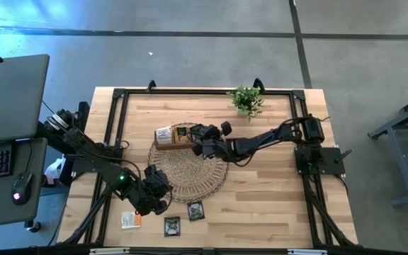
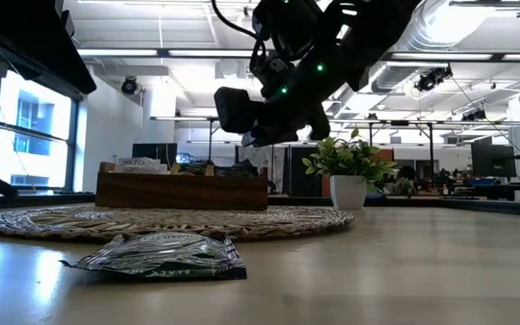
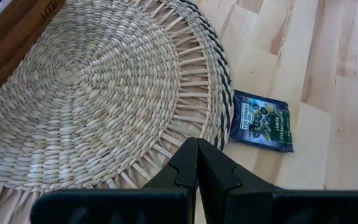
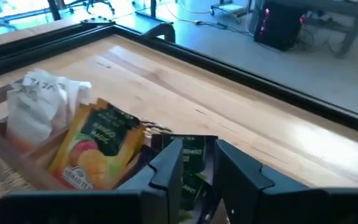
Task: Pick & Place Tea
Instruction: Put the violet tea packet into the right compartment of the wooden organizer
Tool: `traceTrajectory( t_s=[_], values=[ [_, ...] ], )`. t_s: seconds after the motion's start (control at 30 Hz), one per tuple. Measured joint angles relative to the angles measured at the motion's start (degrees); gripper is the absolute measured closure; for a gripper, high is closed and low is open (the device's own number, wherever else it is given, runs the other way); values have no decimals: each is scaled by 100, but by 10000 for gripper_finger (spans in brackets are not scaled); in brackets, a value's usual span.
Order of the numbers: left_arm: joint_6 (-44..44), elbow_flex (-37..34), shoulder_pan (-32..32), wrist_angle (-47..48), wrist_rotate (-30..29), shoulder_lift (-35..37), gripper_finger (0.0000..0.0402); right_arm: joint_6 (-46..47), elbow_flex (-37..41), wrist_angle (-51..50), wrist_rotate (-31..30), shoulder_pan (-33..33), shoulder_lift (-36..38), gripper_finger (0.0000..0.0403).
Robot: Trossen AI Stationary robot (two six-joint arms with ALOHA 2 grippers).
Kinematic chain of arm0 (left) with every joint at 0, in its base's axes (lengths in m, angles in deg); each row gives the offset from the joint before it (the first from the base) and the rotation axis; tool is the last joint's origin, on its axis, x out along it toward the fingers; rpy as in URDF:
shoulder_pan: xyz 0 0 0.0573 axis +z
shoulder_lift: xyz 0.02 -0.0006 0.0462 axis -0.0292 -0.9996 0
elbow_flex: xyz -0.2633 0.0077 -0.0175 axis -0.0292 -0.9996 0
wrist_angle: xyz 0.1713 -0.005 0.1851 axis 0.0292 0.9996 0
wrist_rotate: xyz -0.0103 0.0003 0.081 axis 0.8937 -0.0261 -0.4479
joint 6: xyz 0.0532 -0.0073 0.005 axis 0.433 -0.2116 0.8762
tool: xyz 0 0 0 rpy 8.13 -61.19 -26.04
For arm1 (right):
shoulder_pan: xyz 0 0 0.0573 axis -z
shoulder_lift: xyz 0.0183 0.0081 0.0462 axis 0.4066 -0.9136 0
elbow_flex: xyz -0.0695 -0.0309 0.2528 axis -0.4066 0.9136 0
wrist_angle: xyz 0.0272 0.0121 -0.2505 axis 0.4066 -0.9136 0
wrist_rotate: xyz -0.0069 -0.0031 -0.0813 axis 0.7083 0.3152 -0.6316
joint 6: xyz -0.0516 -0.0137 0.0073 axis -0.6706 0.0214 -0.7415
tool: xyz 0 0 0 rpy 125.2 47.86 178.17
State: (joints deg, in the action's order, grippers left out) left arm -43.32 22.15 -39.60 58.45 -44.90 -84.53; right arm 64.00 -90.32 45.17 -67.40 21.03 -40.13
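Note:
The brown divided tray [image 1: 170,139] sits on the far left part of the round woven mat [image 1: 190,166]. It holds white packets [image 4: 36,106], an orange mango packet [image 4: 95,152] and a dark green packet [image 4: 188,158]. My right gripper [image 4: 197,168] hovers open over the tray [image 2: 183,191], and the dark green packet shows through its finger gap. My left gripper [image 3: 197,158] is shut on nothing above the mat's near left rim [image 3: 185,134]. Three tea packets lie flat on the table by the near edge: an orange-white one [image 1: 129,219] and two dark ones [image 1: 172,225] [image 1: 195,210].
A small green potted plant [image 1: 246,99] stands near the table's far edge, beyond my right arm. A black frame runs around the table's rim [image 1: 204,91]. A dark blue packet [image 3: 263,121] lies just off the mat's rim, and a dark packet [image 2: 165,255] lies close in the low view.

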Motion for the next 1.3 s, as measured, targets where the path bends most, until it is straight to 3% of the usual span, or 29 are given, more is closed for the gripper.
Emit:
traceTrajectory(
  t_s=[0.2, 0.37, 0.5, 0.7, 0.87, 1.07, 1.17, 1.3],
  values=[
    [0, 1, 1, 2, 0, 0, 399, -1372, -6, 532, 198, -200, 3, 311],
    [0, 2, 1, 12, -2, 0, 399, -2051, -9, 1100, 581, -588, 176, 332],
    [0, 2, 1, 15, -24, 0, 399, -2621, -11, 1138, 1837, -1032, 503, 350],
    [0, 2, 0, 7, -24, 0, 399, -2524, -20, 923, 3383, -1713, 543, 342],
    [0, 2, 0, -7, -26, 0, 399, -1824, -20, 482, 3434, -2103, 250, 304],
    [-11, 2, 2, 84, 250, 0, 399, -1284, -15, 947, 3427, -2277, -394, 270],
    [-360, 0, -1, 599, 526, 0, 399, -992, -11, 1407, 3427, -2212, -630, 268],
    [-1402, 2, -1, 1995, 589, 171, 399, -941, -11, 1690, 3427, -2084, -735, 269]
  ],
)
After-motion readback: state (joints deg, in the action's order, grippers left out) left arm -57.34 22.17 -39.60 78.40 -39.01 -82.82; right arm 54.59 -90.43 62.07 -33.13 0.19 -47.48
